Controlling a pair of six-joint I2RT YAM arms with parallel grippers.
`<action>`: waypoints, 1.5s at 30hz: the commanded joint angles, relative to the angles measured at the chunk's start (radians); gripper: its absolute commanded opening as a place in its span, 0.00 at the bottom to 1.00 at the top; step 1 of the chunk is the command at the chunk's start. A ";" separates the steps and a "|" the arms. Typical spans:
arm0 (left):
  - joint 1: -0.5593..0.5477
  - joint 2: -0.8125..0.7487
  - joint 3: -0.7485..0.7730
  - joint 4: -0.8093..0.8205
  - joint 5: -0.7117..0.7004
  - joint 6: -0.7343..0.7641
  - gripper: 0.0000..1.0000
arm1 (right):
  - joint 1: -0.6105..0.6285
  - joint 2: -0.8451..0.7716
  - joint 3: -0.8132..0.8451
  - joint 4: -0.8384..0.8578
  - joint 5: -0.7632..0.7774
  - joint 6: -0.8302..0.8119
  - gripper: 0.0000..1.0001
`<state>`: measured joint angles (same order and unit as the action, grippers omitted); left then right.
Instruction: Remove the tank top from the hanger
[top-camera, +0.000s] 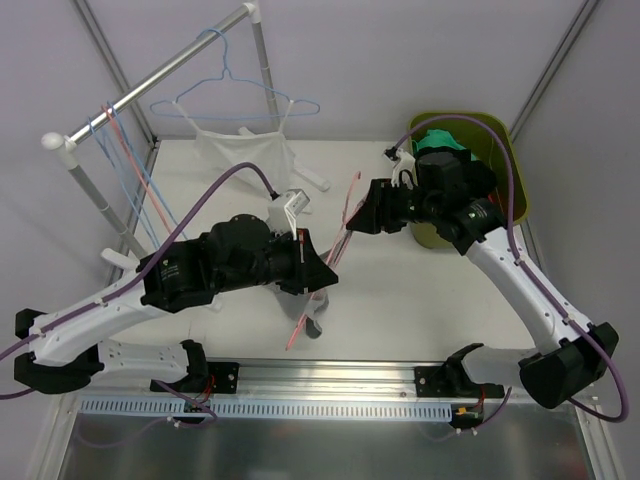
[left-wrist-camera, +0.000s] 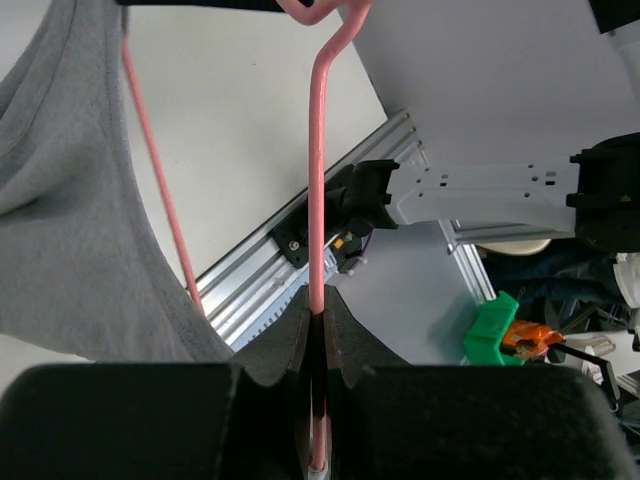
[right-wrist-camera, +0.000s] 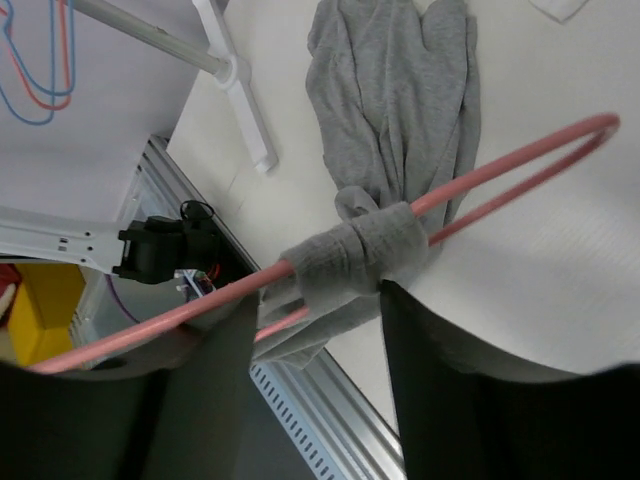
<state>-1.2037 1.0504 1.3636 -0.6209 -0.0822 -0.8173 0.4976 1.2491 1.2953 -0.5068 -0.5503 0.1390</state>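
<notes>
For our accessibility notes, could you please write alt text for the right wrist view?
A grey tank top hangs by a strap wrapped around a pink hanger, right at the fingertips of the open right gripper, over a white table.

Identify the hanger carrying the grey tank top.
The thin pink hanger clamped in the left tool; the blue wire hanger on the rail holds white fabric.

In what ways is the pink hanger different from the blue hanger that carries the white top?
The pink hanger is clamped in the left gripper; the blue hanger hangs on the rail. The pink hanger's grey tank top is bunched around its wire; the blue hanger's white top hangs spread. Both are thin hangers.
</notes>
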 joint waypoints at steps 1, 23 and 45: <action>-0.002 0.034 0.054 0.096 0.065 -0.019 0.00 | 0.021 -0.007 0.015 0.077 0.082 0.005 0.49; 0.030 -0.007 0.009 0.095 0.001 -0.013 0.00 | -0.014 -0.020 0.018 0.040 0.110 -0.090 0.49; 0.098 0.016 0.022 0.098 0.055 0.004 0.00 | -0.014 0.016 0.051 0.100 0.015 -0.101 0.41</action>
<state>-1.1172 1.0622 1.3548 -0.5800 -0.0601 -0.8227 0.4767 1.2423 1.2907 -0.4576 -0.5190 0.0402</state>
